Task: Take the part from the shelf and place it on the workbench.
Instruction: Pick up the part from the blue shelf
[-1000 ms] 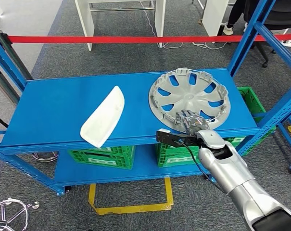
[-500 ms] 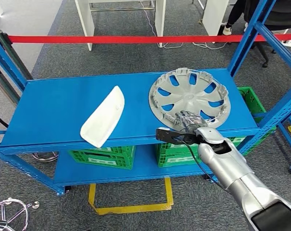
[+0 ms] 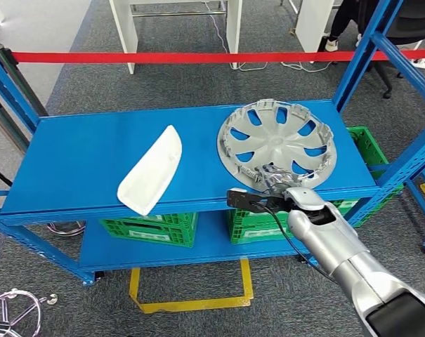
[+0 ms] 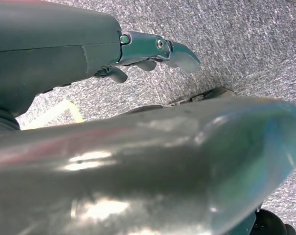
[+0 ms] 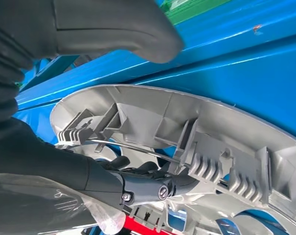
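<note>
Right hand (image 3: 273,179) crept a bit closer, fingers (image 5: 139,183) now hooked inside wheel cover (image 3: 276,144) rim at shelf (image 3: 93,161) front edge. Lift comes next.

A: Where does the head view look from?

B: From high on the robot, forward and down over the blue shelf (image 3: 93,161), its wheel cover (image 3: 276,144) and the grey carpet beyond.

A: And the 2 wrist views?

B: The right wrist view sits very close behind the right hand (image 5: 146,183), at the wheel cover's (image 5: 213,127) ribbed rim, sharing that rim and shelf edge with the head view. The left wrist view faces down at carpet past the left hand (image 4: 153,49).
</note>
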